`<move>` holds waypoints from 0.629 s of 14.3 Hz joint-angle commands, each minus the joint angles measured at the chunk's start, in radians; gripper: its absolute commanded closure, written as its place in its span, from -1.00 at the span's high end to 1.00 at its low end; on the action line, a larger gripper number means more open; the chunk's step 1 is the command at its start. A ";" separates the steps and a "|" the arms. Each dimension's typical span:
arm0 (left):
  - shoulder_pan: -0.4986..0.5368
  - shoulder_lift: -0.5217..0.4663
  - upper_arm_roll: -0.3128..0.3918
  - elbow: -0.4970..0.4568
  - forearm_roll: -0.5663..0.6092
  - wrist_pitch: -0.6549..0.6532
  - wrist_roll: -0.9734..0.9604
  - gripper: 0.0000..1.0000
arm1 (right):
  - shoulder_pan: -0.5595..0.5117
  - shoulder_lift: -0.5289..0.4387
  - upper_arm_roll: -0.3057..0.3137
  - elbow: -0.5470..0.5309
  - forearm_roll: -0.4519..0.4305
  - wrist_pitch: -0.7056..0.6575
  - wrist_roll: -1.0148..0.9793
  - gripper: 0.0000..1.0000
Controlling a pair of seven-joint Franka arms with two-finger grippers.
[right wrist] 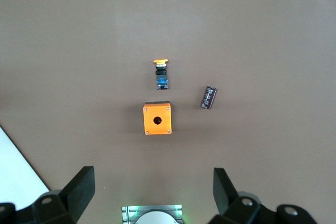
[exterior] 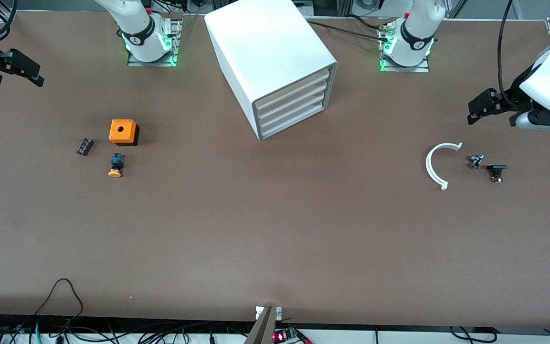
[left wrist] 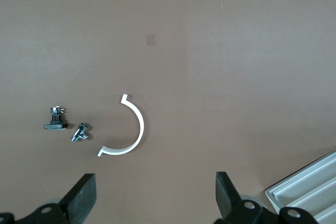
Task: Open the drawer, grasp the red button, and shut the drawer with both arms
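Observation:
The white cabinet (exterior: 270, 57) stands between the two arm bases, its four cream drawer fronts all shut. The drawer (exterior: 290, 99) is second from the top. No red-capped button shows in any view. My left gripper (exterior: 478, 109) hangs open and empty over the left arm's end of the table. In the left wrist view (left wrist: 155, 198) its fingers (left wrist: 84, 199) stand wide apart. My right gripper (exterior: 17, 74) hangs open and empty over the right arm's end. It also shows in the right wrist view (right wrist: 152, 190).
An orange box with a hole (exterior: 122, 131), an orange-yellow-capped button (exterior: 116, 165) and a small black part (exterior: 84, 146) lie toward the right arm's end. A white curved strip (exterior: 435, 165) and two small dark parts (exterior: 475, 161) (exterior: 496, 171) lie toward the left arm's end.

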 commanded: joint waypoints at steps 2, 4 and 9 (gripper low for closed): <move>-0.007 0.015 -0.002 0.046 0.037 -0.028 -0.003 1.00 | 0.003 -0.011 0.000 -0.017 0.010 -0.010 -0.006 1.00; -0.006 0.029 -0.002 0.063 0.037 -0.030 -0.003 1.00 | 0.001 -0.011 -0.001 -0.015 0.010 -0.010 -0.006 1.00; -0.006 0.031 0.000 0.065 0.036 -0.030 -0.003 1.00 | 0.001 -0.011 -0.001 -0.014 0.010 -0.010 -0.006 1.00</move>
